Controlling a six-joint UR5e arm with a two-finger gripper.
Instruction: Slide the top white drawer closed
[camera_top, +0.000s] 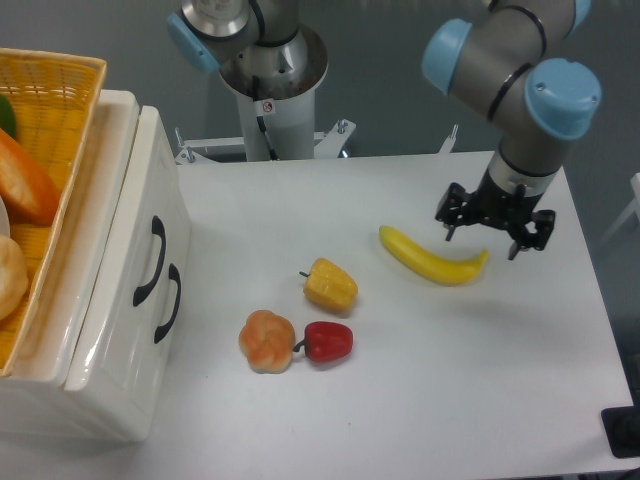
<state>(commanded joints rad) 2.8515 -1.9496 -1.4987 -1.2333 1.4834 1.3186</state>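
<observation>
Drawers are sitting in a white cabinet at the 9 o'clock edge of the counter, their fronts facing 3 o'clock. The top white drawer is the one whose black curved handle is lying nearer 12 o'clock; the lower drawer's handle is sitting just beside it toward 5 o'clock. How far the top drawer is standing out from the cabinet body cannot be told from this view. A yellow wicker basket is resting on top of the cabinet, holding what look like an orange item and pale round items.

The arm is reaching in from 1 o'clock, and the tool is hanging at about 3 o'clock over the counter, well apart from the cabinet. Its dark fingers are pointing down and spread, grasping nothing. Just beside it, toward 8 o'clock, a banana is lying on the counter, its one tip under the tool's near side; they are not touching.

Near the middle of the counter a yellow pepper is lying. Toward 6 o'clock from it, a red pepper and an orange pumpkin-like piece are sitting side by side, touching or nearly so.
</observation>
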